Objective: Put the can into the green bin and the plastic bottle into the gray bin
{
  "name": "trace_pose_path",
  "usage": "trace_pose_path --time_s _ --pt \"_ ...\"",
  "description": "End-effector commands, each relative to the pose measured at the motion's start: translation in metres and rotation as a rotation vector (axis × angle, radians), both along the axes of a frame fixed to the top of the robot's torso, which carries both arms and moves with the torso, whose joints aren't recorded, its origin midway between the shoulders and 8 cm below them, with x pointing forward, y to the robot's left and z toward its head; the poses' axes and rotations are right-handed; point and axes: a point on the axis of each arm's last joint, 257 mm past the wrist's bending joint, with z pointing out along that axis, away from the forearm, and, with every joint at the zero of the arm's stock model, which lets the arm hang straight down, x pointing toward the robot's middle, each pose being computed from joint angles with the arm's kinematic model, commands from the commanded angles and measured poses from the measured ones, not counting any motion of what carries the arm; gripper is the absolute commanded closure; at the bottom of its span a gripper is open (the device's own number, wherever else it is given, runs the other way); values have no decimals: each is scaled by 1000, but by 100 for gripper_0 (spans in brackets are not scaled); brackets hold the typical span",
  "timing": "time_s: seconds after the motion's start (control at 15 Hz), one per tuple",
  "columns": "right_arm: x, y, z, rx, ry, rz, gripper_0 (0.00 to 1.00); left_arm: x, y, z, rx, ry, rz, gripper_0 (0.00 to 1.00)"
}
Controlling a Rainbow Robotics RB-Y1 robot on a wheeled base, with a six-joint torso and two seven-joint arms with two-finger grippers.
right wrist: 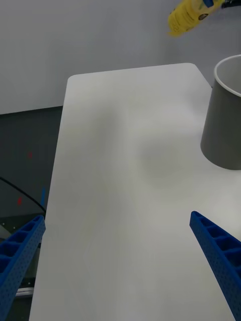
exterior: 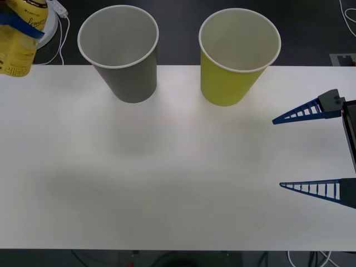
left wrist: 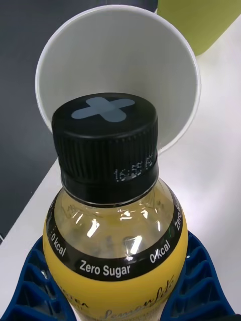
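My left gripper (exterior: 16,23) is shut on the plastic bottle (exterior: 16,47), a yellow bottle held in the air past the table's far left corner. In the left wrist view the bottle (left wrist: 115,220) with its black cap sits between the blue fingers (left wrist: 30,281), pointing at the gray bin's white inside (left wrist: 118,60). At the back of the table stand the gray bin (exterior: 125,72) and, to its right, the green bin (exterior: 228,80). My right gripper (exterior: 277,153) waits open at the table's right edge, holding nothing. The can is out of view.
The white table (exterior: 167,178) spreads in front of both bins. Beyond its far left corner a white cable (exterior: 60,33) lies on the dark floor. The right wrist view shows the gray bin (right wrist: 226,125) and the raised bottle (right wrist: 193,15) beyond it.
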Motion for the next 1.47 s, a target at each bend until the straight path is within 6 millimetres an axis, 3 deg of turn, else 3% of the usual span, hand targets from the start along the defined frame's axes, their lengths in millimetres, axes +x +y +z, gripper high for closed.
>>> trace_pose_path --time_s 0.07,0.87,1.07,1.47 --pt "0 0 0 0 0 0 0 11 -11 6 20 -7 -9 100" --pt "0 0 0 0 0 0 0 42 -59 32 111 20 -19 100" --pt "0 0 0 0 0 0 0 53 -78 39 90 17 -12 100" --pt "0 0 0 0 0 0 0 68 -105 36 65 30 -5 100"
